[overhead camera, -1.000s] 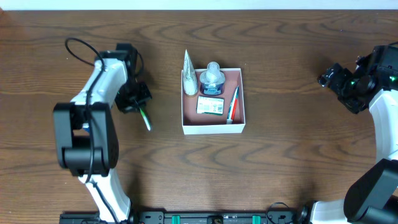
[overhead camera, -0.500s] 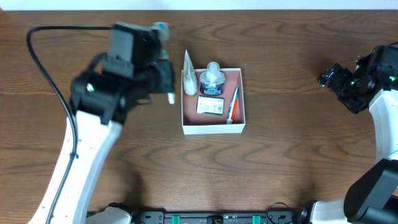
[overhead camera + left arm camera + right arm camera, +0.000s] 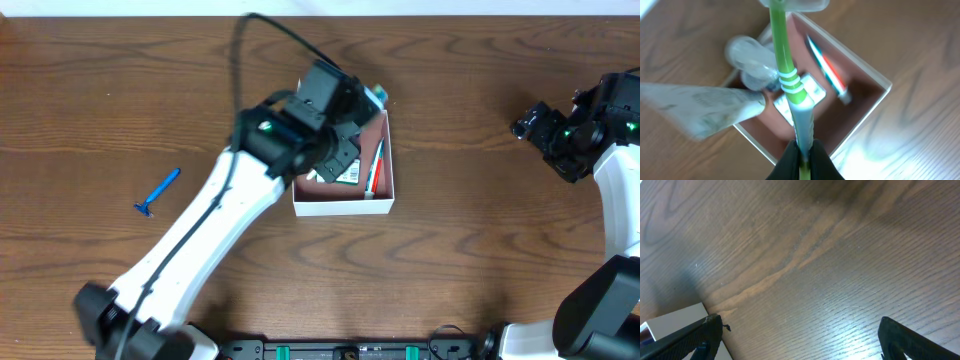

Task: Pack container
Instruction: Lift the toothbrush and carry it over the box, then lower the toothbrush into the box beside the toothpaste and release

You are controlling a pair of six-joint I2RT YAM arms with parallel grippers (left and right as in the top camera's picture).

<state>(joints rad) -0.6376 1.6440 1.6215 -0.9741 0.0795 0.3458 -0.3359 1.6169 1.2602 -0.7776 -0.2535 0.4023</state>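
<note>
My left gripper (image 3: 804, 150) clamps a green razor (image 3: 785, 70) above the container (image 3: 345, 207); my right gripper (image 3: 800, 335), well apart from it, is spread wide.

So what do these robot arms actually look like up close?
Each arm is white tubing with chunky black joints. The left arm carries a looping black cable and a small green light; the right arm glows green too. The left gripper and right gripper are black, two-fingered.
</note>
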